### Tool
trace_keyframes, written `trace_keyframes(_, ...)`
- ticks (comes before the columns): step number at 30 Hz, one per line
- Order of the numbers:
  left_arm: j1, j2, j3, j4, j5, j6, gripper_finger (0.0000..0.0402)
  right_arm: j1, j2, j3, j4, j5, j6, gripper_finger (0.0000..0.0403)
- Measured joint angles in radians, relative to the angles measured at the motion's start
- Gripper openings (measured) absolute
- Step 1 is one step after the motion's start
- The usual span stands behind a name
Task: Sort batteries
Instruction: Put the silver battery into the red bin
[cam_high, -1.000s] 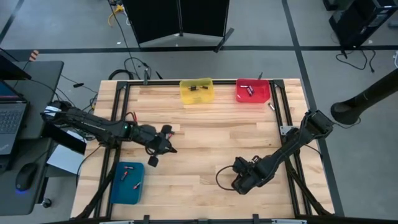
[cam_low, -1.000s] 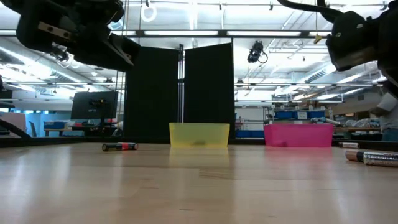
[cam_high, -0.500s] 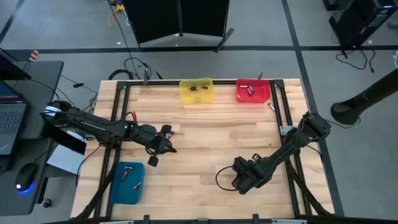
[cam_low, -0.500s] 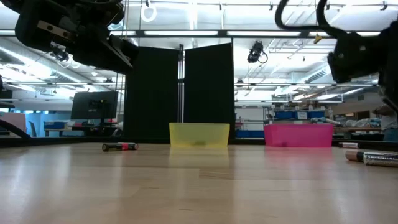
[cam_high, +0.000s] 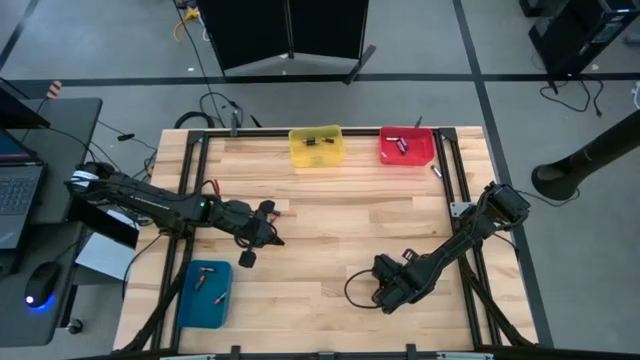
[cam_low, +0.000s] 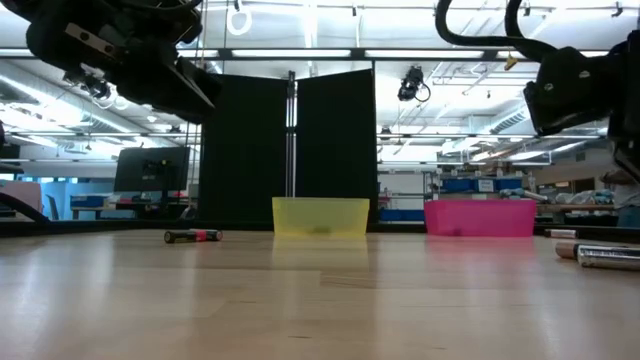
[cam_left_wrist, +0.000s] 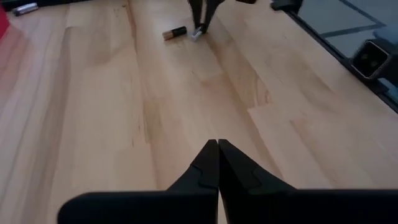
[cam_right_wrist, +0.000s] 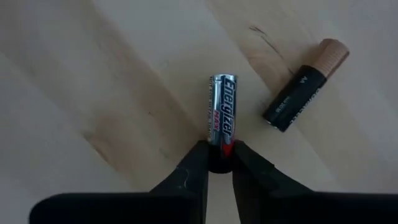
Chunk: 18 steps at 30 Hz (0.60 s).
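On the worktop's near right: our right end effector (cam_right_wrist: 220, 163) sits low over the bare wood, its two fingers pinching one end of a silver battery (cam_right_wrist: 222, 118).
Grip: we see the dark fingers closed against the silver battery's lower end, so we read it as gripped; whether it is lifted clear of the wood we cannot tell.
Long axis: the silver battery runs straight out from between the fingers, in line with the end effector's own forward direction.
Neighbour: a black battery (cam_right_wrist: 303, 94) with a copper-coloured end lies just beside the silver one, apart from it and angled away, outside the grip.
Which arm is nearer: in the overhead view the right end effector (cam_high: 385, 290) is right at these two cells; the left end effector (cam_high: 262, 228) hangs well apart, toward the left middle of the worktop (cam_high: 330, 215).
Left arm: its fingers (cam_left_wrist: 208, 163) are pressed shut on nothing, and a dark battery (cam_left_wrist: 175, 32) lies farther ahead of them on the wood.
Where the rest lie: some cells already rest in the yellow bin (cam_high: 316, 146), the red bin (cam_high: 407, 146) and the blue bin (cam_high: 205, 293); the yellow and red bins stand at the far edge, the blue at the near left corner.
What the coming move turns on: we judge the carry must run from near right to whichever bin suits this cell, all of them well away.
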<state>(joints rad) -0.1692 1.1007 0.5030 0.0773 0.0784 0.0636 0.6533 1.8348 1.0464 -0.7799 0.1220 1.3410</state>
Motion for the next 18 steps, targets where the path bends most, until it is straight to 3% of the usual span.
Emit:
trace_keyframes(7, 0.0, 0.0, 0.0, 0.016, -0.064, -0.042, 0.0006, 0.0, 0.011, 0.093, 0.025, -0.037, -0.16, 0.0056)
trace_keyframes(11, -0.003, 0.0, 0.0, 0.056, -0.079, -0.059, 0.0006, -0.03, 0.009, 0.164, 0.026, 0.045, -0.299, 0.0056)
trace_keyframes(18, -0.003, 0.0, 0.0, 0.083, -0.217, -0.098, 0.0006, -0.246, 0.008, 0.214, 0.031, 0.112, -0.571, 0.0056)
